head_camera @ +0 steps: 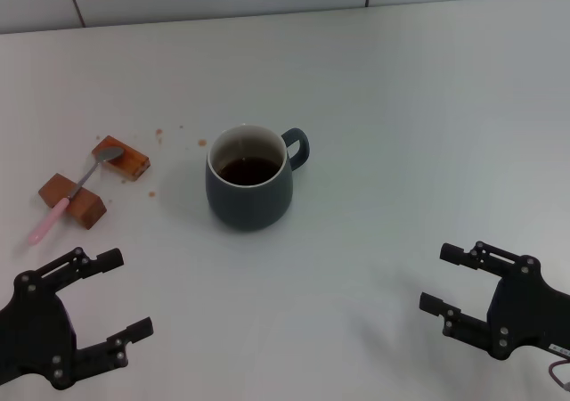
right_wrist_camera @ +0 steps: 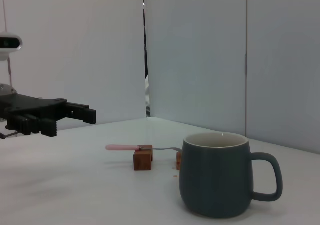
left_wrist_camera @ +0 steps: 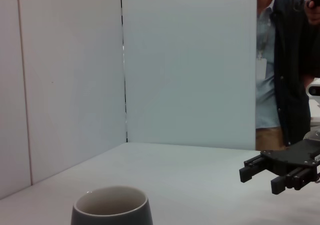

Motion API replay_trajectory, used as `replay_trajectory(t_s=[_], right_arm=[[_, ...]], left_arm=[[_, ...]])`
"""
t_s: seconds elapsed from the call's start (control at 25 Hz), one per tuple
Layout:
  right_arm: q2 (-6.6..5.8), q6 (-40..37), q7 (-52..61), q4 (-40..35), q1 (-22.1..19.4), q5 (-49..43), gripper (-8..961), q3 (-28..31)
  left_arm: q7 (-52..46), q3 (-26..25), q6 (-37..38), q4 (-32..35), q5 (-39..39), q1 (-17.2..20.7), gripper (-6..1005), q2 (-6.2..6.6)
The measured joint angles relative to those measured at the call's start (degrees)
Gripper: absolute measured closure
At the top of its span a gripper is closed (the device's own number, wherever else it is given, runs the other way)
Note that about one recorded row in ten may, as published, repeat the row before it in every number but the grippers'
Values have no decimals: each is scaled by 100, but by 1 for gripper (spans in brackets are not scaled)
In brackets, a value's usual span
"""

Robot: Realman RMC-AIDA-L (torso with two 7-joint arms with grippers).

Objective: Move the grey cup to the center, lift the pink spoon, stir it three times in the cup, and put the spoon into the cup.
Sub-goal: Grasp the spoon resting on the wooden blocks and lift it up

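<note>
Two end effectors hover with fingers spread and empty: the left end effector (head_camera: 89, 303) by the worktop's (head_camera: 401, 107) near-left corner, the right end effector (head_camera: 459, 281) by its near-right. The cup (head_camera: 249, 178) stands mid-worktop. The spoon (head_camera: 76, 192) bridges two blocks (head_camera: 73, 200) toward the left edge.

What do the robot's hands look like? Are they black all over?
Mostly, yes. The left hand and right hand are matte black, each with two blocky, jointed fingers joined by linkage bars and dotted with small silvery screws. Near the right hand's wrist there is a small white label and a thin reddish cable.
</note>
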Motion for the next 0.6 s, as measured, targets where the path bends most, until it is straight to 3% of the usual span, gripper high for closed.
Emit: replay_trajectory(t_s=[0.48,0.6], right_arm=[[-7,0,-6,-7,-5,-55,272,-13],[-8,0,-3,-7,0,-56,273,-13]], left_arm=[[12,-67,36,-74,-44,25,189,-15],[-943,-815,438,-418,-572,-35,189,0]])
